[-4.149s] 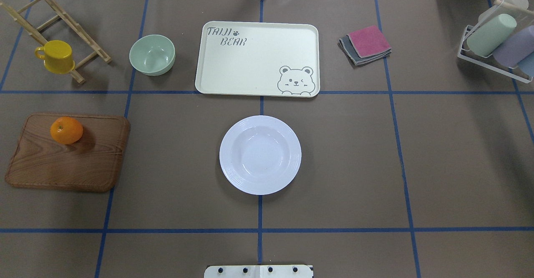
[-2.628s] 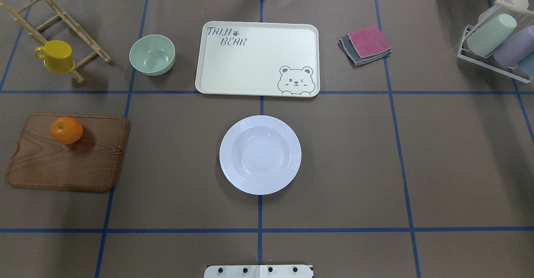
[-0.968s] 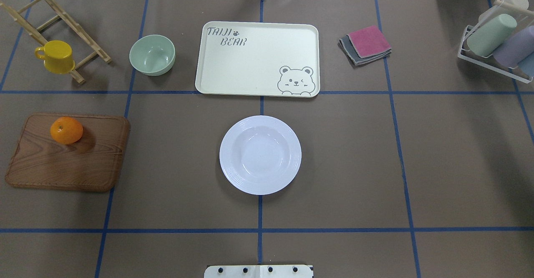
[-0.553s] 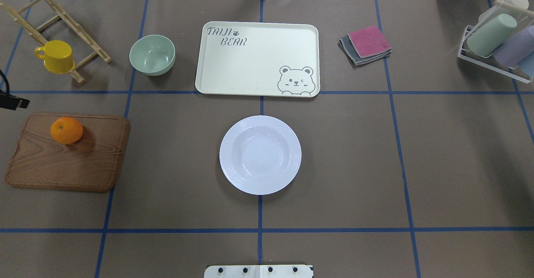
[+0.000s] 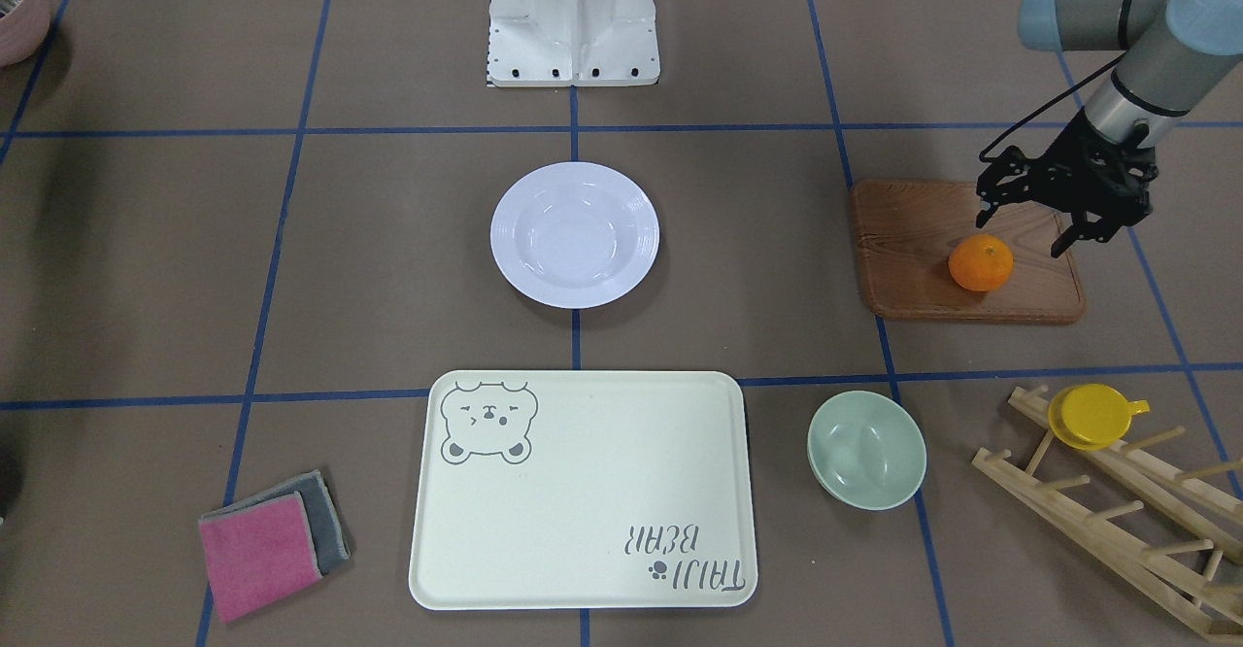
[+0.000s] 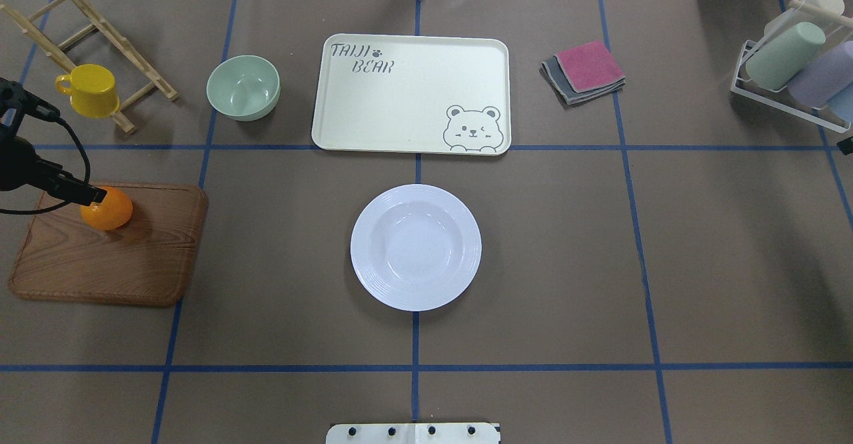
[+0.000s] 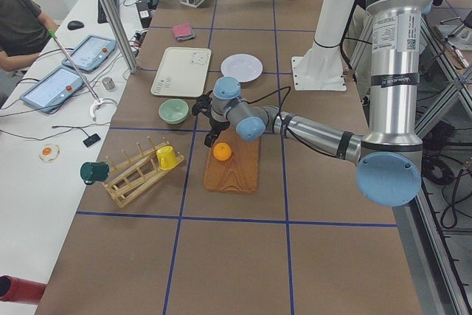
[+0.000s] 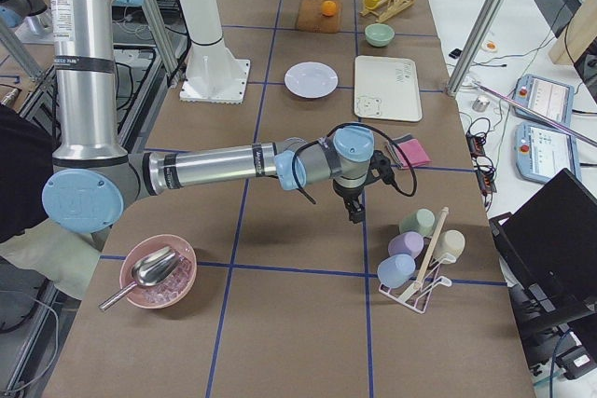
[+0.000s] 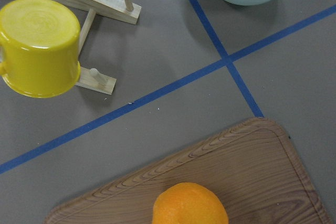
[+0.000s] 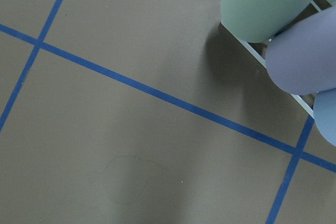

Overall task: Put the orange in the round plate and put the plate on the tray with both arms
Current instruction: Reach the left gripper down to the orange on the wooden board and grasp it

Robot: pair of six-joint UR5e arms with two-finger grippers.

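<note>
Worktop [image 6: 566, 264]: brown, blue tape grid; you have every item laid out apart.

Tray [image 6: 400, 97]: cream, bear print, bare. It lies just beyond the plate from the robot's side, which I judge keeps the final carry short.

Wooden board [image 6: 120, 271]: at the robot's left, carrying the orange toward its far edge.

Round plate [image 6: 470, 247]: white, glossy, ridged rim, sunken centre, empty. It sits dead centre between the arms, likely so each can take one side of the rim.

Left gripper [image 5: 1029, 222]: hangs over the board, just above and beside the orange. Fingers [image 5: 989, 195] are spread wide with nothing between them; you appear to be lining up the pick.

Right gripper [image 8: 354, 210]: high over bare worktop near the cup rack [image 8: 420, 249], well apart from the plate. It is seen only from the side, so I cannot tell how its fingers stand.

Orange [image 5: 981, 262]: small, round, bright, tiny stem mark on top. It rests free on the board, not yet gripped.
</note>
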